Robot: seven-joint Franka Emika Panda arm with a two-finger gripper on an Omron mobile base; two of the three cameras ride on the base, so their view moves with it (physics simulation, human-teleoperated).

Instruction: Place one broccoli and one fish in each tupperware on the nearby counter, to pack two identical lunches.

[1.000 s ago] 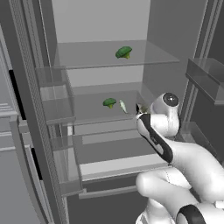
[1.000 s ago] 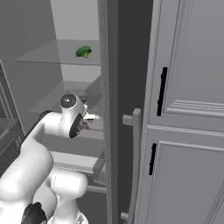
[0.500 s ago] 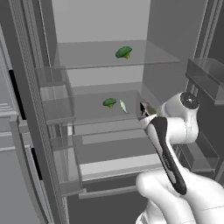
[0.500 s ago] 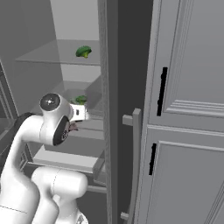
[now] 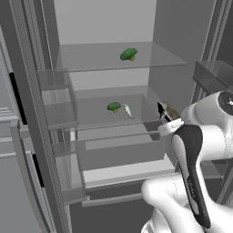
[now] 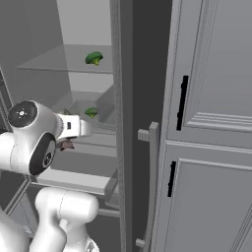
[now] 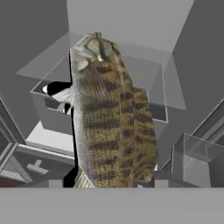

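open fridge interior, glass shelves (image 5: 91,119); gripper (image 5: 163,111) holding brown fish (image 7: 111,118).

No text, label, brand, number or sign can be read in any of the views.
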